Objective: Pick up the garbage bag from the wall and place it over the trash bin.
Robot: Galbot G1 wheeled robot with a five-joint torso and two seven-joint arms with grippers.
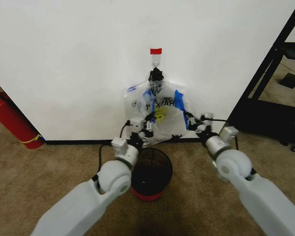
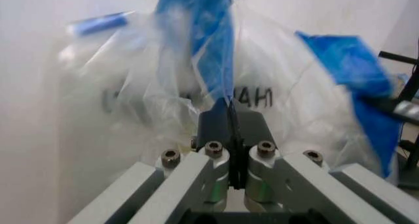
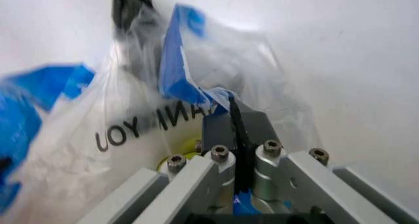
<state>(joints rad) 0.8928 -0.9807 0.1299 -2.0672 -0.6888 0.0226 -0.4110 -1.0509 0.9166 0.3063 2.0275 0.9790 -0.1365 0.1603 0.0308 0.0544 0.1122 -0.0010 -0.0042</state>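
Observation:
The garbage bag (image 1: pixel 163 109), thin clear plastic with blue streaks and a yellow print, hangs against the white wall (image 1: pixel 78 64) below a metal hook (image 1: pixel 156 62) and red tape patch (image 1: pixel 156 51). My left gripper (image 1: pixel 147 127) is at the bag's lower left edge. In the left wrist view the left gripper (image 2: pixel 230 117) is shut with film of the bag (image 2: pixel 196 52) pinched between its fingers. My right gripper (image 1: pixel 193 122) is at the bag's right edge. The right wrist view shows it (image 3: pixel 234 117) shut on the bag's blue hem (image 3: pixel 186 82). The black mesh trash bin (image 1: pixel 166 167) stands on the carpet directly below.
A black tie (image 1: pixel 156 76) gathers bags just under the hook. A red fire extinguisher (image 1: pixel 12 120) leans at the wall's left. A black frame (image 1: pixel 265 73) stands to the right. Black skirting (image 1: pixel 78 142) runs along the wall's foot, with open carpet around the bin.

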